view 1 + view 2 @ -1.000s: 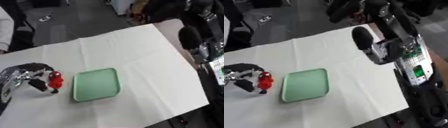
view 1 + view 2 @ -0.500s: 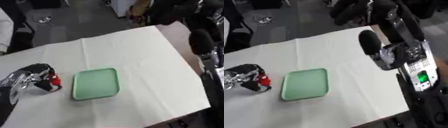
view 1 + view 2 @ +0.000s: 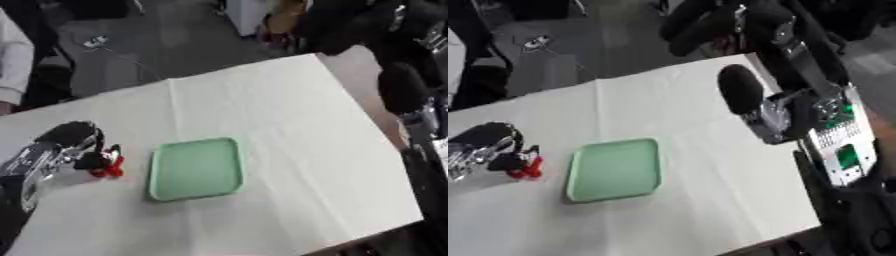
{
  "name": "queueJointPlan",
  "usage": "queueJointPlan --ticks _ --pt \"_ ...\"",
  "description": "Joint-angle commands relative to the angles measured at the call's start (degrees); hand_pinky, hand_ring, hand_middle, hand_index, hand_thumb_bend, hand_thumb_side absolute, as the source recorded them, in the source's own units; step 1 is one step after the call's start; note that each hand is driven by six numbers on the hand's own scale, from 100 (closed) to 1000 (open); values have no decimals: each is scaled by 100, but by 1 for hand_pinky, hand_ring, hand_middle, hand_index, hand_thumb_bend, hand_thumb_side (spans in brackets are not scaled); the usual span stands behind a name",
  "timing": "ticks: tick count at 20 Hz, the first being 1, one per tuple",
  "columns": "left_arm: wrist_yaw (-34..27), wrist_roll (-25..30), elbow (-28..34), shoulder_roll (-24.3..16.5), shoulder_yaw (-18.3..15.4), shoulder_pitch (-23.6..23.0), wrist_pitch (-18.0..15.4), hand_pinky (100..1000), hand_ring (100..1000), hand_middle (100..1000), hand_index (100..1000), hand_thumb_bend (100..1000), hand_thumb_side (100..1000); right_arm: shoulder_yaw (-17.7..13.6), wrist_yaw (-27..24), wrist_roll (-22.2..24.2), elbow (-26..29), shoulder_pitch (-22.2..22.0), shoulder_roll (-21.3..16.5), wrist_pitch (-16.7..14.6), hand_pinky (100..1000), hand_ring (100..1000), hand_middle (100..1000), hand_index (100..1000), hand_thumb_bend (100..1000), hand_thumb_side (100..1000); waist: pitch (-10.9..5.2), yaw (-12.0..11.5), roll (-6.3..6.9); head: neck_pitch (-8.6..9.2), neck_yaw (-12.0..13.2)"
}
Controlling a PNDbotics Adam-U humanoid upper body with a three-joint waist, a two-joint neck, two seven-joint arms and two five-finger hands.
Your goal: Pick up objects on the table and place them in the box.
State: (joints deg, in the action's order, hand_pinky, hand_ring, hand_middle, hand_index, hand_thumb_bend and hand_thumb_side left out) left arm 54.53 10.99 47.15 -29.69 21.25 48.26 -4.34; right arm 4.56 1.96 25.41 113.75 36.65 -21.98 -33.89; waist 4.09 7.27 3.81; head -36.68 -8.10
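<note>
A small red object (image 3: 110, 165) sits on the white tablecloth (image 3: 271, 115) at the left, just left of a shallow pale green tray (image 3: 194, 169). My left hand (image 3: 63, 148) reaches in from the left, and its dark fingers curl round the red object's left side. The tray holds nothing. My right arm (image 3: 798, 110) is raised along the table's right side. Its hand hangs over the right part of the table.
The table's far edge (image 3: 236, 70) runs askew from upper right down to the left, with dark floor and cables beyond it. The right edge (image 3: 376, 135) lies close to my right arm. Bare cloth lies right of the tray and in front of it.
My left hand has closed in on the red object, which stood free beside the fingers before. The whole picture has shifted a little. The right arm has stayed at the same height.
</note>
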Motion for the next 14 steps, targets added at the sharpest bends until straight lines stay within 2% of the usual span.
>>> queueJointPlan --ticks 1,2,7,10,14 --pt "-414 193 506 -352 95 175 276 100 100 100 375 100 793 -41 25 -17 85 28 -141 8 621 653 637 705 100 793 -114 -26 -7 -16 -72" --pt "-563 224 694 -416 121 200 393 100 100 100 375 100 735 -42 31 -20 85 17 -149 8 621 653 637 705 100 795 -122 -37 -6 -17 -93" --pt "-1137 180 1538 -493 294 351 888 100 100 100 375 100 737 -29 45 -18 85 -11 -158 1 621 653 637 706 100 793 -148 -52 -6 -8 -125" --pt "-1240 74 1705 -315 428 461 894 100 100 100 373 100 742 -8 22 2 85 23 -102 7 622 653 637 706 100 793 -144 10 -8 13 -67" --pt "-1305 -7 1615 -51 554 541 708 100 100 100 373 100 747 14 -21 51 85 96 -16 38 622 653 637 706 100 792 -130 99 18 19 -39"
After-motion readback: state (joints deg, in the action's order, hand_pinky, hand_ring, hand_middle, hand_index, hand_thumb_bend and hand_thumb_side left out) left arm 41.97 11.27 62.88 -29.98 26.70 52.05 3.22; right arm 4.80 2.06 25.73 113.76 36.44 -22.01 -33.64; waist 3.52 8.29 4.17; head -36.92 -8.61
